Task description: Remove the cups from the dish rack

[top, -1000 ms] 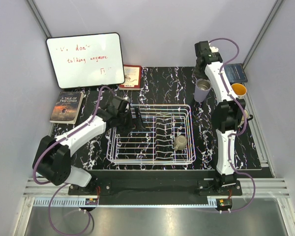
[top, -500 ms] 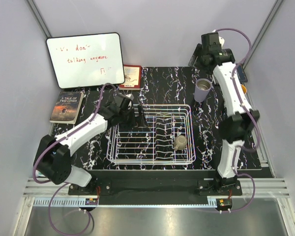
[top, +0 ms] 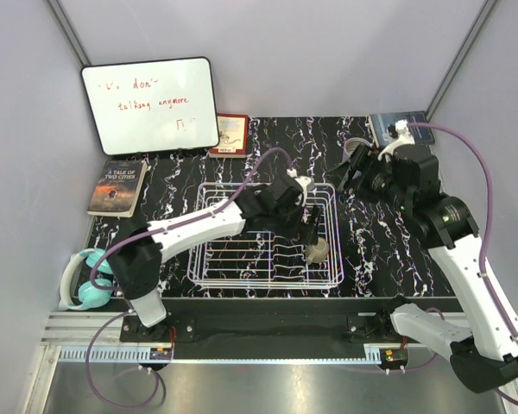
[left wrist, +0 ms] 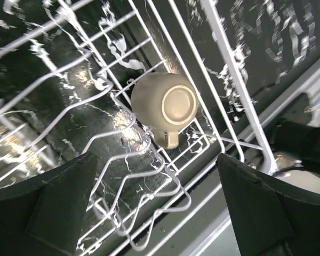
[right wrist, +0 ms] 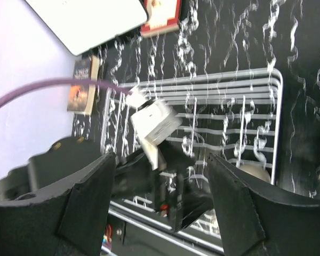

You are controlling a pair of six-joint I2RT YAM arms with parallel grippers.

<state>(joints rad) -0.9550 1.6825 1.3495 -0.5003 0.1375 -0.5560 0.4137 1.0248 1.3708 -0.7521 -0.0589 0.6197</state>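
The left gripper point(top: 313, 228) is hanging over the right end of the dish rack point(top: 259, 282), jaws spread wide and not gripping anything. Right below it, the little olive-grey cup point(top: 317, 250) is sitting bottom-up in the rack's near right corner, leaning a bit against the wires. On the left wrist camera that cup point(left wrist: 165, 106) is showing its base. It's lining up between the two fingers point(left wrist: 58, 202) but not touching either one.

The right gripper point(top: 352, 168) is hovering above the table point(top: 276, 142) just past the rack's far right corner. Its fingers point(right wrist: 245, 202) are parted too, with nothing between them.

Other stuff: a whiteboard point(top: 149, 103) is standing at the back, a paperback point(top: 118, 185) is lying left of the rack, and teal headphones point(top: 91, 285) are sitting by the left arm's base.
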